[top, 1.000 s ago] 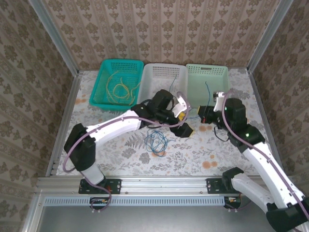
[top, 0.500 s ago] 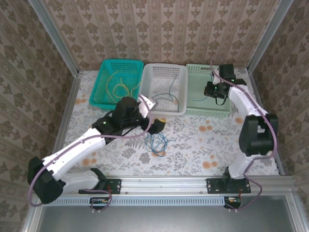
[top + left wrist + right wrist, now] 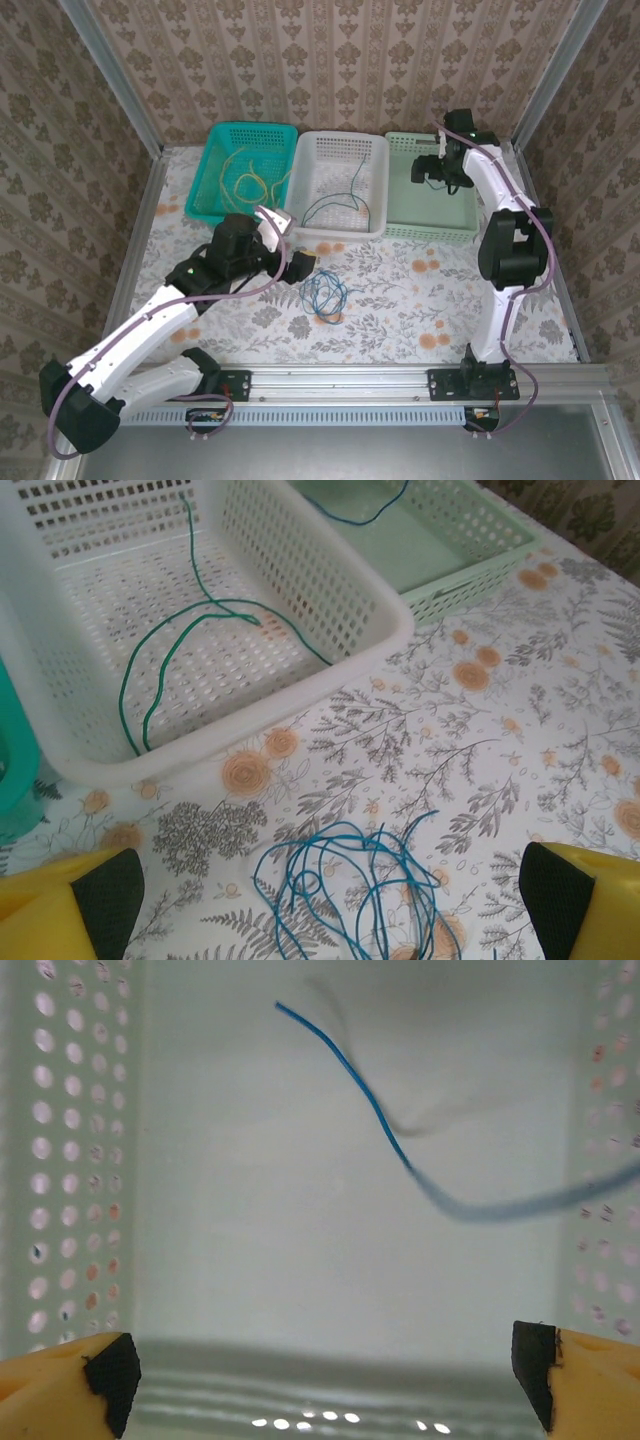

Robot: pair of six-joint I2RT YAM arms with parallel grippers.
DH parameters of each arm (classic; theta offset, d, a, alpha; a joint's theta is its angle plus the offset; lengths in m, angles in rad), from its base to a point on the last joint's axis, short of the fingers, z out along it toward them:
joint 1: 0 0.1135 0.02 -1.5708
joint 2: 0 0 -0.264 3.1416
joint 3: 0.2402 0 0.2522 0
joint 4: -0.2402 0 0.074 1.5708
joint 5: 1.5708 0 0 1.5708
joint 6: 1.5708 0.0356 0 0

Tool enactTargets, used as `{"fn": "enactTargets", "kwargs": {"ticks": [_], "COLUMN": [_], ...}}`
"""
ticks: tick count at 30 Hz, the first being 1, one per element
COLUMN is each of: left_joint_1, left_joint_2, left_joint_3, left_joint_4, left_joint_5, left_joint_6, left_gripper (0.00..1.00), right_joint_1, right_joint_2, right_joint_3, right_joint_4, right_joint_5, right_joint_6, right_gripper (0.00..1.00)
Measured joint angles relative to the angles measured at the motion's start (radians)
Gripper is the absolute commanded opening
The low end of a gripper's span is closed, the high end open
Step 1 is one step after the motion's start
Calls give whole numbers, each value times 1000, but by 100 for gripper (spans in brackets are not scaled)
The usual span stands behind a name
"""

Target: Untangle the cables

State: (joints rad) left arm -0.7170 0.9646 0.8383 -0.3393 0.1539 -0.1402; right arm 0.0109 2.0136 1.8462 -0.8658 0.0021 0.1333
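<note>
Three baskets sit in a row at the far side of the floral counter [image 3: 420, 300]. The teal basket [image 3: 255, 127] on the left holds loose yellow cables [image 3: 245, 180]. The white basket [image 3: 335, 232] in the middle holds one green cable [image 3: 160, 640], looped on its floor with one end rising along the back wall. The mint basket [image 3: 430, 232] on the right holds a single blue cable [image 3: 350, 1075]; its far end is sharp and its near part blurs off toward the right wall.

A blue cable tangle [image 3: 324, 292] lies on the counter in front of the white basket, clear of all the baskets. In the left wrist view it is a set of overlapping loops [image 3: 350, 890].

The left end effector [image 3: 290, 243] hovers near the white basket's front wall, just behind the tangle, fingers spread wide and gripping nothing. The right end effector [image 3: 428, 172] hangs over the mint basket interior, fingers [image 3: 535, 1370] wide apart and released, the blue cable beyond them and not between the tips.
</note>
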Motion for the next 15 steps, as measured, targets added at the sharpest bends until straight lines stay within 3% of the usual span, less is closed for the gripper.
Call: {"fn": "enactTargets", "kwargs": {"ticks": [8, 11, 15], "left_joint_1": [58, 72, 94], "left_joint_2": [67, 100, 121], "left_joint_3": [-20, -34, -47], "left_joint_4": [-35, -36, -35], "left_joint_5": [-22, -6, 39], "left_joint_6": [-73, -100, -137], "left_gripper": [100, 98, 92], "right_joint_1": [74, 207, 423], "right_joint_2": [-348, -511, -653], "right_joint_3": [-303, -415, -591], "right_joint_4": [47, 82, 144], "right_joint_5": [70, 80, 30], "right_joint_6": [-4, -23, -33], "right_gripper": [96, 92, 79]}}
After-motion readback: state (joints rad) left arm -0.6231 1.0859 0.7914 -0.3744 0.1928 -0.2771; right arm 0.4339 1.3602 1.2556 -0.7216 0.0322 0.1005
